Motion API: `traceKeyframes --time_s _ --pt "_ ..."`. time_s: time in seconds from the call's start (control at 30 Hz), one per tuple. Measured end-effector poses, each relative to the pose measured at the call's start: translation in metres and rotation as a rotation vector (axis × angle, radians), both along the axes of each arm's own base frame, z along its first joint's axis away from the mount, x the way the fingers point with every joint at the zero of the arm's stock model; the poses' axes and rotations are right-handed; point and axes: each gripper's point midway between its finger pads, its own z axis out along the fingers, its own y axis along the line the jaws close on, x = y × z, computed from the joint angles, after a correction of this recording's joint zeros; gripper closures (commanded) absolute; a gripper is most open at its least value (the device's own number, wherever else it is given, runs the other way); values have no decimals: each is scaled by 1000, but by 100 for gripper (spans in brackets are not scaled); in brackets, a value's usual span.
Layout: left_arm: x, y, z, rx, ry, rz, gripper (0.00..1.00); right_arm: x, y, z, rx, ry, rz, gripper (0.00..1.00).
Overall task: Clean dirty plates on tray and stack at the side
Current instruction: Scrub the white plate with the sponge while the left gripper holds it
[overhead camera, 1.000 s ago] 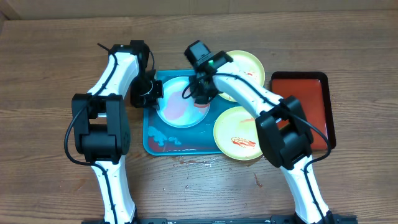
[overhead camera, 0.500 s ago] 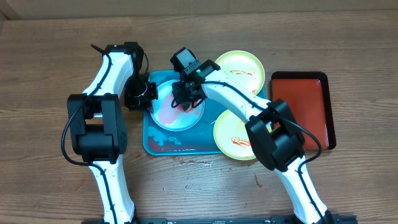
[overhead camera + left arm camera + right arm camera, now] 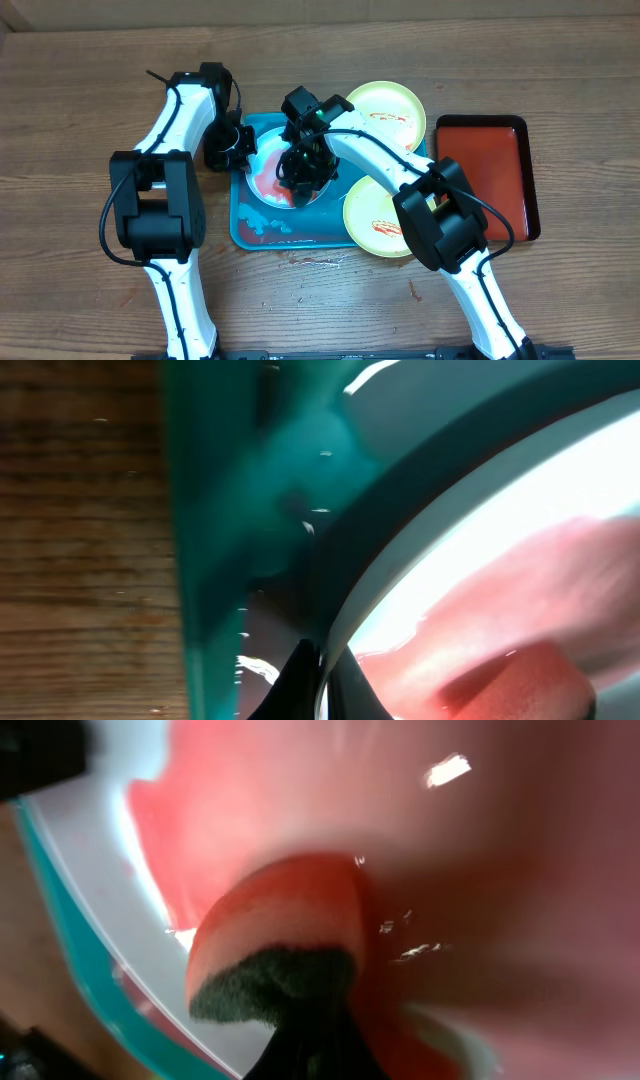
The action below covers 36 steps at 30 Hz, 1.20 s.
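Wooden table [image 3: 80,100] — tray [image 3: 320,232] (sponge [image 3: 270,930] on plate [image 3: 262,180])

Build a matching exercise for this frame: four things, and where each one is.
1. pale plate
2. sponge
3. red tray
4. far yellow-green plate

A. in the right gripper
B. at the right end of the table
C. on the turquoise tray
D. between the two trays

Pairs: 1-C, 2-A, 3-B, 4-D

tray [image 3: 300,237] turquoise | plate [image 3: 262,178] white, red-smeared | other plates [image 3: 365,205] yellow-green | sponge [image 3: 275,935] orange-red, dark on one side
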Motion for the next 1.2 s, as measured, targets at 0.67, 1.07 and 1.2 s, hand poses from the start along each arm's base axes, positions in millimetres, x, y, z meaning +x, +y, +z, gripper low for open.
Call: traceKeyframes --time_s 0.67,1.07,1.2 --pt "3 -8 0 -23 -9 16 96 96 -52 7 -390 -503 -263 96" --pt "2 -6 0 -11 -5 19 96 123 -24 3 -94 -434 -270 96" --pt "3 -4 0 -2 -8 18 96 106 -4 8 109 -297 -148 96"
